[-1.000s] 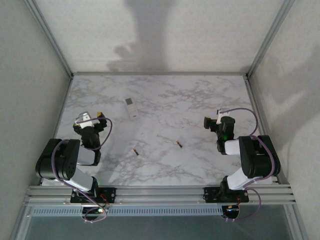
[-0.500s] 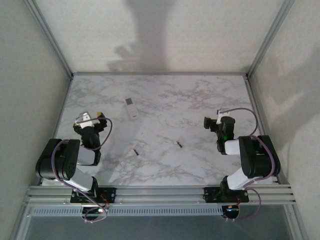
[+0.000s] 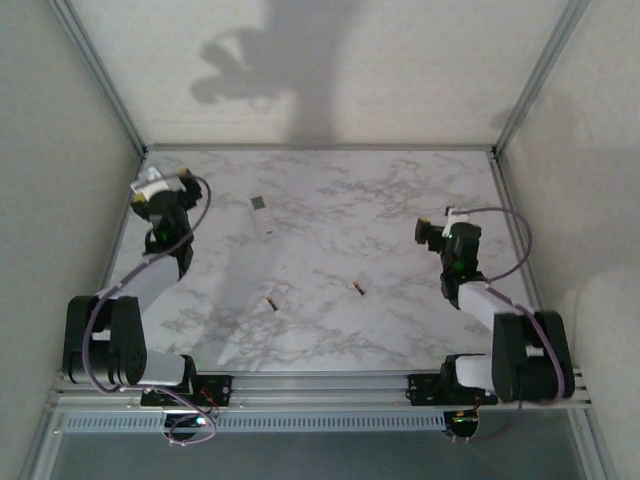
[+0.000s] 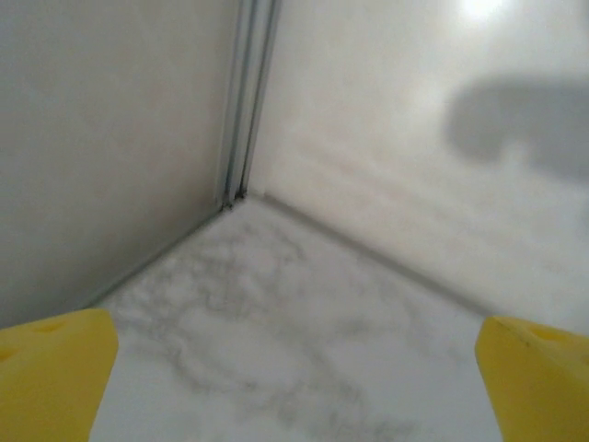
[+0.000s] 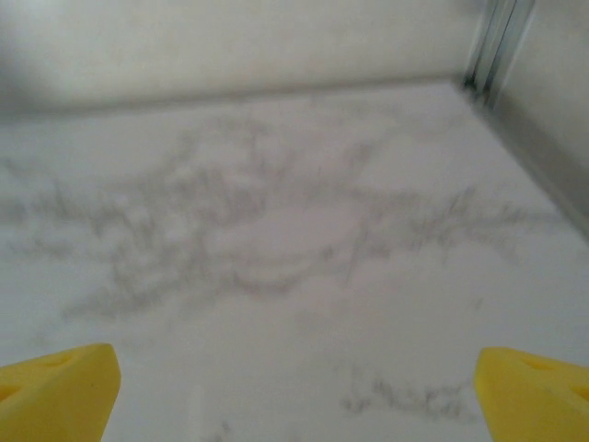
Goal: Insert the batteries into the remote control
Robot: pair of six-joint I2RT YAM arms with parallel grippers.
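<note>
Right battery [image 3: 357,288]: mid-bench, left of right tool [image 3: 440,222], axis slanted. Remote [image 3: 262,215]: right of left tool [image 3: 165,185], lengthwise toward far edge. Both tools wide apart, empty.

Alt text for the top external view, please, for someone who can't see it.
A white remote control lies on the marble table, far and left of centre, with two batteries apart nearer the arms, neither loaded. The left gripper hangs near the far-left corner and the right gripper over the right side, both away from these things.
</note>
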